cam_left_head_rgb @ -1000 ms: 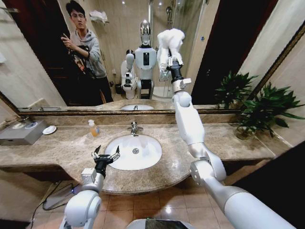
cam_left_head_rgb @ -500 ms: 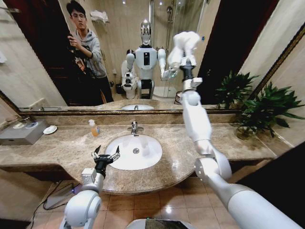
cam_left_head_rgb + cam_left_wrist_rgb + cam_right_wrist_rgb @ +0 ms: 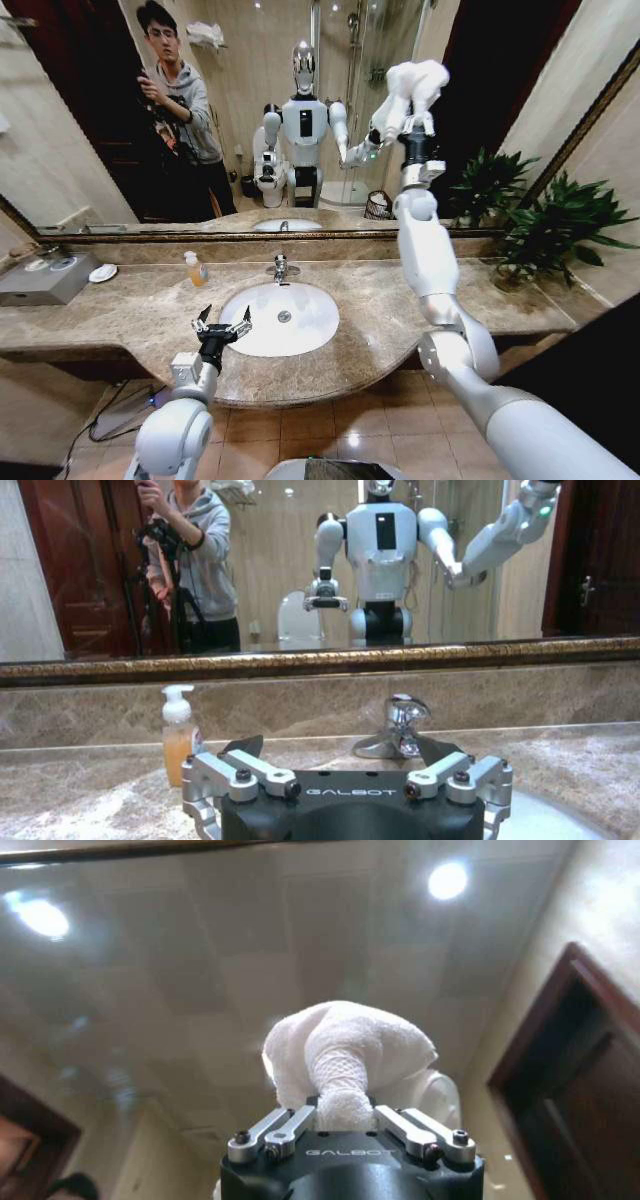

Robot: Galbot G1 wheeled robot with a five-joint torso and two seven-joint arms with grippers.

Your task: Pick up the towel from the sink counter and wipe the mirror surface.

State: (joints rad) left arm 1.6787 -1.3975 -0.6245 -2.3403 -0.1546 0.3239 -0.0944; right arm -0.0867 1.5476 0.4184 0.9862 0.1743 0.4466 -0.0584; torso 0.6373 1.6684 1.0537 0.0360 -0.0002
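My right arm reaches high up to the mirror [image 3: 250,130], on its right half. The right gripper [image 3: 419,120] is shut on the towel [image 3: 416,82], a bunched white cloth pressed against the glass. In the right wrist view the towel [image 3: 345,1054] bulges out past the shut gripper [image 3: 345,1114], with the mirror [image 3: 200,952] right behind it. My left gripper [image 3: 222,327] hangs open and empty low over the sink counter [image 3: 130,305], at the left rim of the white basin [image 3: 300,330]. The left wrist view has that gripper [image 3: 340,759] open, facing the chrome tap [image 3: 400,727].
A soap bottle [image 3: 194,268] stands left of the tap [image 3: 281,268]. A grey box [image 3: 45,278] and a small dish [image 3: 103,272] sit at the counter's far left. A potted plant [image 3: 540,235] fills the right corner. A person is reflected in the mirror.
My right arm has swept the towel to the right across the mirror, at about the same height. The left arm has stayed put.
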